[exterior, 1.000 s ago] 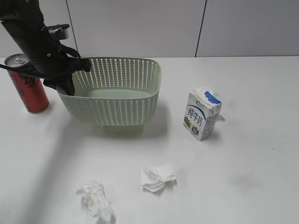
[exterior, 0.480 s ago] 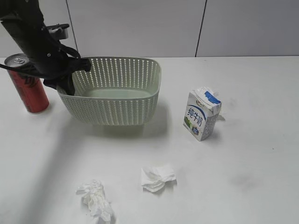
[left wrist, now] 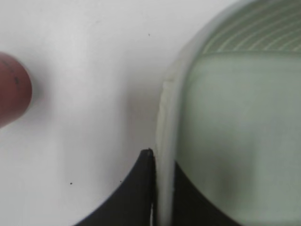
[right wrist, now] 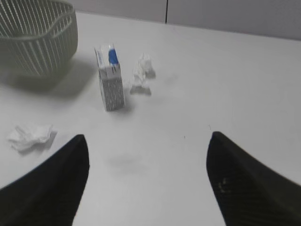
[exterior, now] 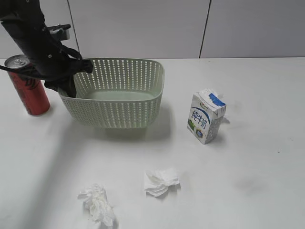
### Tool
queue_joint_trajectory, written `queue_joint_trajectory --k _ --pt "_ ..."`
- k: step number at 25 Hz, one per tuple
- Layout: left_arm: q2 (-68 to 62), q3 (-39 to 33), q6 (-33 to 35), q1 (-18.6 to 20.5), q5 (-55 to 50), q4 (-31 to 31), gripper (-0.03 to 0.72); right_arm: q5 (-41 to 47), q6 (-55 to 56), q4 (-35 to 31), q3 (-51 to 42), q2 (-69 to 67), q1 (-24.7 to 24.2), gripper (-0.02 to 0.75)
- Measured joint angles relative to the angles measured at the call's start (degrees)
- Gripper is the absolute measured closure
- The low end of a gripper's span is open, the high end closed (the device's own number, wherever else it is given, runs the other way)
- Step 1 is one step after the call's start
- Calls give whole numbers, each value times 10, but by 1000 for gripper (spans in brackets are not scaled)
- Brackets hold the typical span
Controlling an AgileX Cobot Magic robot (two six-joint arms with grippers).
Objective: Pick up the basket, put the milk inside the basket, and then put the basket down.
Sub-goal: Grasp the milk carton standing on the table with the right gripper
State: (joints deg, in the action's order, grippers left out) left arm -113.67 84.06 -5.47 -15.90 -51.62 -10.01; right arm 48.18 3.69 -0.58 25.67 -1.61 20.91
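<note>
A pale green perforated basket (exterior: 124, 107) is held just above the white table, left of centre; it also shows in the right wrist view (right wrist: 42, 42). My left gripper (exterior: 69, 88) is shut on the basket's left rim (left wrist: 165, 141), one finger outside and one inside the wall. The milk carton (exterior: 206, 118), white with blue print and a blue cap, stands upright to the right of the basket; the right wrist view shows it too (right wrist: 109, 77). My right gripper (right wrist: 146, 141) is open and empty, above bare table in front of the carton; it is out of the exterior view.
A red drink can (exterior: 27, 86) stands left of the basket, close to my left arm. Crumpled tissues lie at the front (exterior: 161, 182) and front left (exterior: 97, 204), and another behind the carton (right wrist: 141, 73). A grey wall runs behind the table.
</note>
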Motion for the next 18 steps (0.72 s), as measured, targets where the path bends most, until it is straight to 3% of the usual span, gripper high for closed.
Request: queue_joint_trajectory --k 8,18 --pt "0 0 0 0 0 0 685 -102 -5 1 37 -133 0 145" --pt "0 0 0 0 0 0 685 -178 -60 -7 179 -488 0 131"
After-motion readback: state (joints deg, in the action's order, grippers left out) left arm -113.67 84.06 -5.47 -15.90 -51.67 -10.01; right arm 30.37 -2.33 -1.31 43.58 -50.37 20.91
